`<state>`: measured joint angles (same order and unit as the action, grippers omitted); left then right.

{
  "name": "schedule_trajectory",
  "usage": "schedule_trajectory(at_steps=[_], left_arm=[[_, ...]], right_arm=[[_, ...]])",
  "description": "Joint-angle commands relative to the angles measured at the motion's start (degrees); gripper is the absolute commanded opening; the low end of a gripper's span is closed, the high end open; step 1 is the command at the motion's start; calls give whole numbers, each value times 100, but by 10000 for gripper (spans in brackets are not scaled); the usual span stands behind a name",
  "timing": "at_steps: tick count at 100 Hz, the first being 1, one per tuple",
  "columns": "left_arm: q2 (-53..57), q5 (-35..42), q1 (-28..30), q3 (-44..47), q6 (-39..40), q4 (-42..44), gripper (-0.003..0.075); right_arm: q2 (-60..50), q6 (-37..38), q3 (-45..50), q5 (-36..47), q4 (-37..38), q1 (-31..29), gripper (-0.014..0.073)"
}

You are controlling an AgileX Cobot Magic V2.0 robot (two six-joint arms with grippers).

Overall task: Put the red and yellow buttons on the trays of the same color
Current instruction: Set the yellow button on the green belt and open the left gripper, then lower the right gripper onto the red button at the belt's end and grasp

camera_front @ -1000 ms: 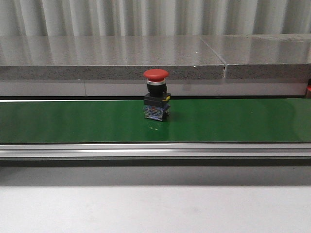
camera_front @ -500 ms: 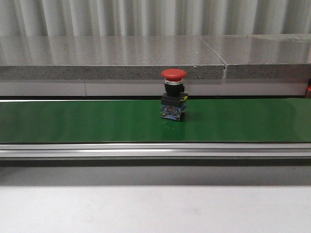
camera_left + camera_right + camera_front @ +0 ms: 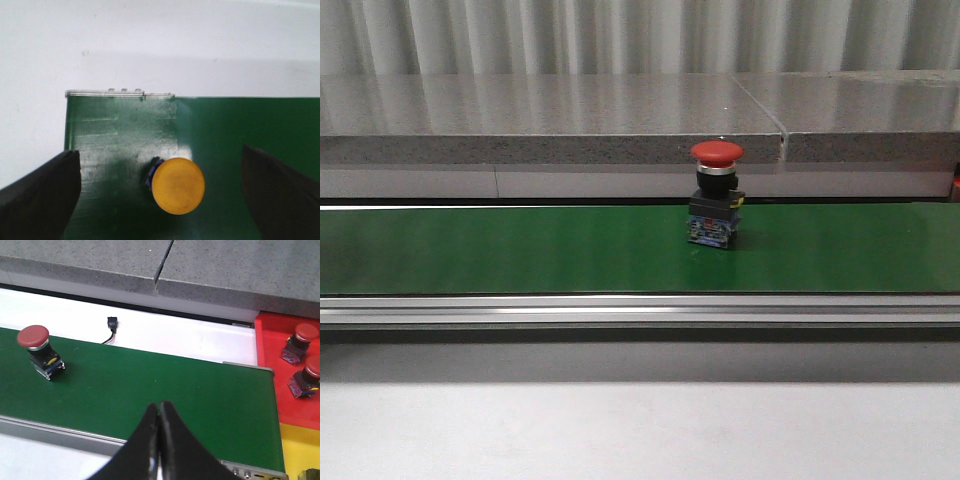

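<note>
Green matte belt (image 3: 520,250), domed red button (image 3: 717,194) upright, left claw (image 3: 160,195) wide, right claw (image 3: 160,440) pinched closed, empty.

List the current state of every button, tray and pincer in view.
Red mushroom-head button: upright on green conveyor belt, ungrasped.
Yellow mushroom-head button: on the belt, between the open left pincer fingers.
Right pincer: shut, empty.
Red plastic tray: holds two red buttons.
Yellow tray: contents unclear.

Green conveyor belt (image 3: 520,250) carries upright red button (image 3: 716,208).
</note>
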<state>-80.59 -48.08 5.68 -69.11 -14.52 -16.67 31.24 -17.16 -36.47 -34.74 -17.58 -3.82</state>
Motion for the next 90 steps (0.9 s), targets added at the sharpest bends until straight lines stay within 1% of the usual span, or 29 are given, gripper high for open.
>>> schedule_trajectory(at_steps=[1, 17, 40, 54, 59, 64, 71, 78, 90], left_arm=[[555, 440, -165, -28, -103, -148, 618], [1346, 719, -281, 452, -125, -136, 618], [2695, 1122, -309, 1499, -138, -123, 618], [3438, 1222, -309, 2093, -138, -155, 616], [3673, 1222, -309, 2277, -138, -165, 603], [3894, 1222, -309, 2470, -138, -178, 576], [4172, 1222, -309, 2677, -138, -245, 517], [4401, 1222, -309, 2844, -138, -269, 435], [4653, 1222, -309, 3015, -138, -269, 255]], right_arm=[[15, -10, -151, 398, -74, 3, -116], [15, -10, -151, 398, -74, 3, -116], [15, -10, -151, 398, -74, 3, -116], [15, -10, -151, 398, -74, 3, -116], [15, -10, -151, 398, -74, 3, -116], [15, -10, -151, 398, -74, 3, -116], [15, -10, -151, 398, -74, 3, -116], [15, -10, -151, 398, -74, 3, -116], [15, -10, -151, 398, -74, 3, -116]])
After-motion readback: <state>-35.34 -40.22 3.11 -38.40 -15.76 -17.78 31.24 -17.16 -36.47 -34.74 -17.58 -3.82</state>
